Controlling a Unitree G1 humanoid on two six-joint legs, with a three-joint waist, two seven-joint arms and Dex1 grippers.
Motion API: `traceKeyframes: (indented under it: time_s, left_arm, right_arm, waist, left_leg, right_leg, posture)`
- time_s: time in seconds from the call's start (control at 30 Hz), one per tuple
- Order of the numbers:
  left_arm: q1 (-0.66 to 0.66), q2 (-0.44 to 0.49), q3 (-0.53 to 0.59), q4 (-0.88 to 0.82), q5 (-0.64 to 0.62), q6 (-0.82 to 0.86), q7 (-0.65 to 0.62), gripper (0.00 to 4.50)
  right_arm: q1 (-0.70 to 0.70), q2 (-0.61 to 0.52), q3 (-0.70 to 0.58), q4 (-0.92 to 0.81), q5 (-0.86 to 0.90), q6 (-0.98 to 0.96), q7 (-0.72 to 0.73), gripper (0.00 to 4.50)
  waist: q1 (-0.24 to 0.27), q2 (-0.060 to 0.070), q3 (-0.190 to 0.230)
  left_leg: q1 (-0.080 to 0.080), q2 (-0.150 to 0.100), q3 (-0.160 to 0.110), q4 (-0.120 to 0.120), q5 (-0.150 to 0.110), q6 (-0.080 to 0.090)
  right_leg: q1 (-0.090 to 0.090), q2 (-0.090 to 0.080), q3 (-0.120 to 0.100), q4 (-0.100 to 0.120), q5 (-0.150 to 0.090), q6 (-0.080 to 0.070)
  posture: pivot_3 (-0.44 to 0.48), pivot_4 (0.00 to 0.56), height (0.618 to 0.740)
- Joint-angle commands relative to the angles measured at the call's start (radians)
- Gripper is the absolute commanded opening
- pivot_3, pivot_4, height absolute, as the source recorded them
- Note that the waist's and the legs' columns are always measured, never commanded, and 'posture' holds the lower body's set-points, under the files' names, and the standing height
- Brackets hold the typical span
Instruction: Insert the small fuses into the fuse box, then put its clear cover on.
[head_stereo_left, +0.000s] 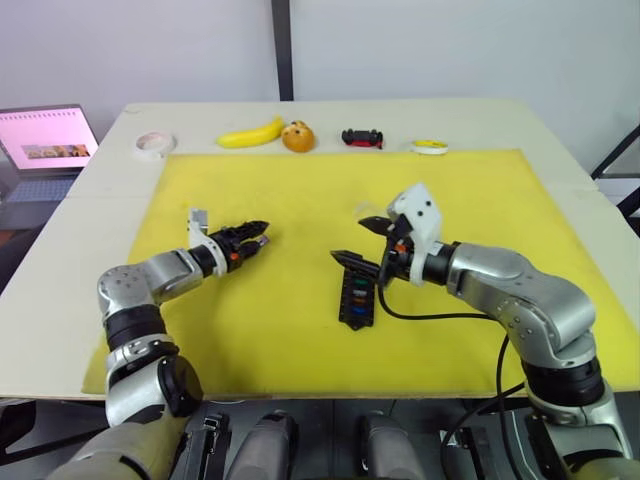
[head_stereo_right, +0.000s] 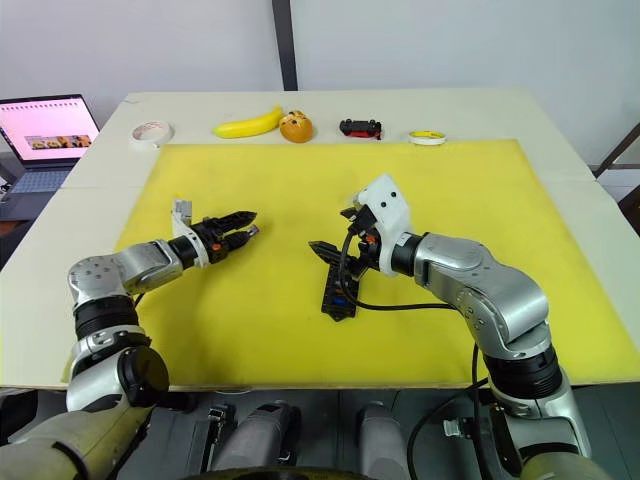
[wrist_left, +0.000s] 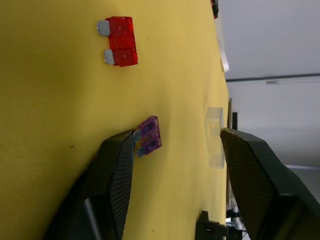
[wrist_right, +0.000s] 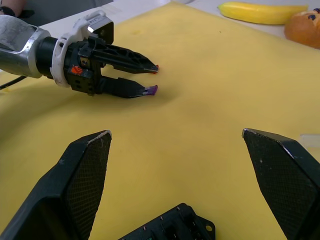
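The black fuse box lies on the yellow mat with green and blue fuses in its slots. Just above its far end hovers my right gripper, open wide and empty. To the left, my left gripper is low over the mat and open. In the left wrist view a purple fuse lies on the mat touching the tip of one of the fingers. A red fuse lies farther out. The clear cover lies flat on the mat beyond the purple fuse.
Along the table's far edge stand a tape roll, a banana, an orange bun, a black-and-red toy car and a small yellow disc. A laptop sits at the far left.
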Motion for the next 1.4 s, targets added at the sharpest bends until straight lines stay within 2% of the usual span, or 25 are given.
traceKeyframes:
  time_s: [0.03,0.5,0.73,0.77,0.83,1.4]
  left_arm:
    - [0.000,-0.003,-0.026,0.032,0.020,-0.010,-0.008,3.16]
    - [0.021,0.004,-0.085,0.041,0.064,-0.038,-0.067,3.16]
    - [0.007,-0.007,-0.057,0.031,0.051,-0.020,-0.033,3.16]
    - [0.006,-0.010,-0.055,0.026,0.049,-0.016,-0.028,2.56]
    - [0.006,-0.014,-0.052,0.019,0.046,-0.008,-0.017,1.78]
    - [0.023,-0.004,-0.061,0.038,0.063,-0.022,-0.036,1.78]
  right_arm:
    - [0.001,-0.007,-0.024,-0.039,0.001,-0.008,0.001,4.50]
    - [0.009,-0.017,-0.019,-0.044,-0.008,-0.008,0.010,4.50]
    - [0.017,-0.024,-0.030,-0.052,-0.001,-0.003,0.013,4.50]
    - [0.017,-0.024,-0.030,-0.053,0.000,-0.002,0.014,4.50]
    - [0.018,-0.025,-0.031,-0.053,0.001,-0.003,0.015,4.50]
    - [0.012,-0.020,-0.026,-0.035,-0.003,-0.004,0.013,4.50]
  waist:
    - [0.000,0.000,0.000]
    - [0.001,0.000,0.000]
    - [0.001,0.000,0.000]
    - [0.001,0.000,0.000]
    - [0.000,0.000,0.000]
    - [-0.001,0.000,0.000]
  left_leg:
    - [0.000,0.000,0.000,0.000,0.000,0.000]
    - [0.000,0.000,0.000,0.000,0.000,0.000]
    - [0.000,0.000,-0.001,0.000,-0.001,0.001]
    - [0.000,0.000,-0.001,0.000,-0.001,0.001]
    - [0.000,0.000,-0.001,0.000,-0.001,0.001]
    - [0.000,0.000,0.000,0.000,-0.001,0.001]
  right_leg:
    - [0.000,0.000,0.000,0.000,0.000,0.000]
    - [0.000,0.000,0.000,0.000,0.000,0.000]
    - [0.001,0.000,0.000,0.000,0.000,0.000]
    - [0.001,0.000,0.000,0.000,0.000,0.000]
    - [0.001,0.000,0.000,-0.001,0.000,0.000]
    - [0.000,0.000,0.000,-0.002,0.000,0.000]
  posture:
    - [0.000,0.150,0.740]
    - [0.000,0.150,0.740]
    - [0.000,0.150,0.740]
    - [0.000,0.150,0.740]
    - [0.000,0.150,0.740]
    - [0.000,0.150,0.740]
